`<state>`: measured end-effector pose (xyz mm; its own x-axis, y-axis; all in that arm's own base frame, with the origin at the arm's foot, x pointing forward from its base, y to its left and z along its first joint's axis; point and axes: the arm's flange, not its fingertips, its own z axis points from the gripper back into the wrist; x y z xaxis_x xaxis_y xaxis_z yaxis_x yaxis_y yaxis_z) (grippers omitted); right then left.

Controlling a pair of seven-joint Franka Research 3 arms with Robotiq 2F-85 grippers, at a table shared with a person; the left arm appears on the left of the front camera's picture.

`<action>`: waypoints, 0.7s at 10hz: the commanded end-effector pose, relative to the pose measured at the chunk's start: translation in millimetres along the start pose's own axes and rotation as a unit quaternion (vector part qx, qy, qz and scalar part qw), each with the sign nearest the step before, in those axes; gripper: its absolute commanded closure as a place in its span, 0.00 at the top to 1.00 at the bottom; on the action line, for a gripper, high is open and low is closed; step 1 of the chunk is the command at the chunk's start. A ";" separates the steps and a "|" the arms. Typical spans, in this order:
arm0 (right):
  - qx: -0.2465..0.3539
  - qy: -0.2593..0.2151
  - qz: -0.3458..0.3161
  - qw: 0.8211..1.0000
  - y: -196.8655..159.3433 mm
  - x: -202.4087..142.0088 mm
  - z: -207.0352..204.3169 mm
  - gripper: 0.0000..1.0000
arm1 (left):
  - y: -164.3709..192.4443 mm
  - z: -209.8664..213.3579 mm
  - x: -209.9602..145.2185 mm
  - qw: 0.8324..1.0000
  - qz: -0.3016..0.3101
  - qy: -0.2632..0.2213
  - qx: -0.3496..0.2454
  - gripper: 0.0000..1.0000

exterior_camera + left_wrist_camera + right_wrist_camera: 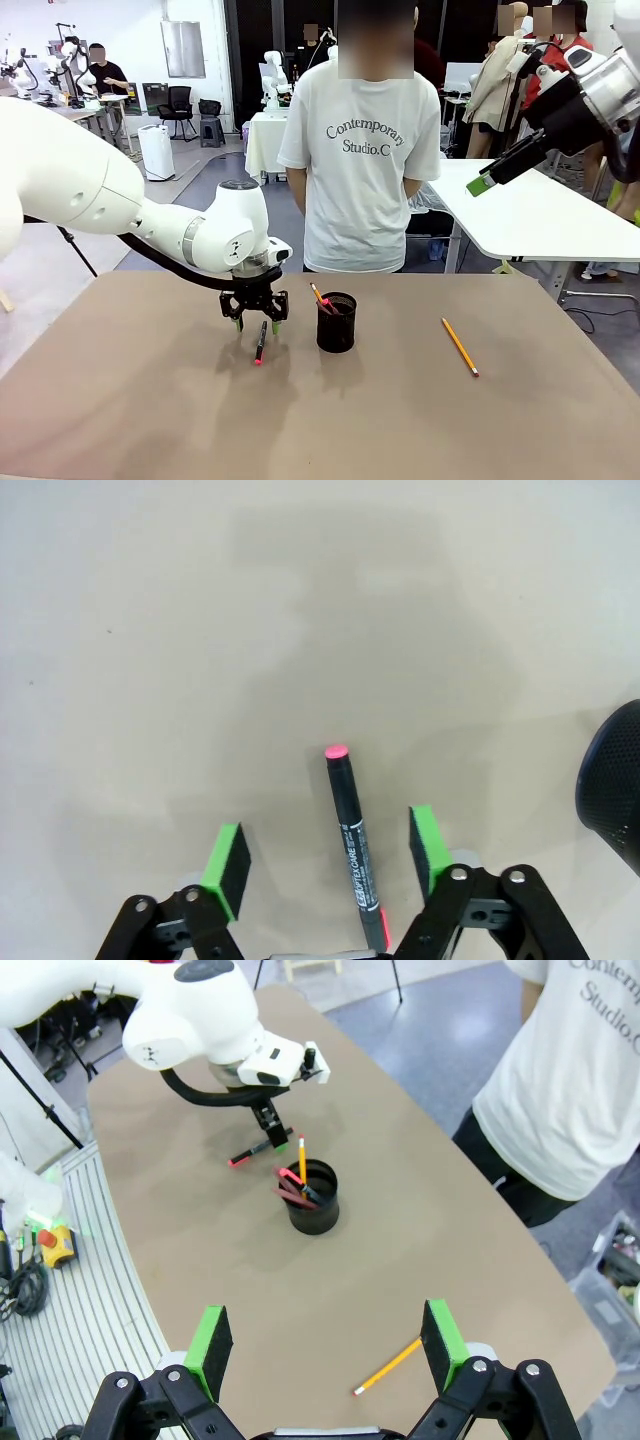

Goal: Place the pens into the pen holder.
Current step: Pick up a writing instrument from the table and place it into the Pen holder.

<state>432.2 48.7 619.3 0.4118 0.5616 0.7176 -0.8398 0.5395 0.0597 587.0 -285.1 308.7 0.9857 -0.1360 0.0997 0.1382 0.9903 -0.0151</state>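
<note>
Left wrist view gave me the clearest read: the left gripper (325, 842) hung low over the table (150, 630) with its green pads (226, 856) spread wide. The black pen (351, 848) lay flat between them, nearer one pad but touching neither, its pink tip pointing away from the wrist. The pen holder (612, 792) showed at the edge, near that gripper. In the right wrist view I saw the holder standing upright, with an orange pencil (301, 1156) and pinkish-red pens (290, 1184) leaning inside it. The right gripper (327, 1345) was raised high above the table, fingers apart and empty. A loose pencil (391, 1364) lay flat below it, well apart from the holder. A person (368, 150) stood at the far side.
</note>
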 end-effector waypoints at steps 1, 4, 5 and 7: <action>0.004 -0.005 0.002 1.000 -0.4 0.5 0.6 1.00 | -1.9 0.0 4.6 1.000 0.010 -0.010 0.023 0.44; 0.004 -0.005 0.002 1.000 -0.4 0.5 0.6 1.00 | -4.3 -1.7 4.7 1.000 0.007 -0.013 0.027 0.00; 0.004 -0.005 0.002 1.000 -0.4 0.5 0.6 1.00 | -4.9 -2.4 5.8 0.999 0.006 -0.013 0.030 0.00; 0.004 -0.005 0.002 1.000 -0.4 0.5 0.6 1.00 | -7.5 -3.8 4.6 0.999 0.005 -0.009 0.031 0.00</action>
<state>432.2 48.7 619.3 0.4118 0.5616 0.7176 -0.8398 0.5395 0.0597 588.2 -291.1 308.9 0.9826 -0.1483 0.1116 0.1483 0.9889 0.0085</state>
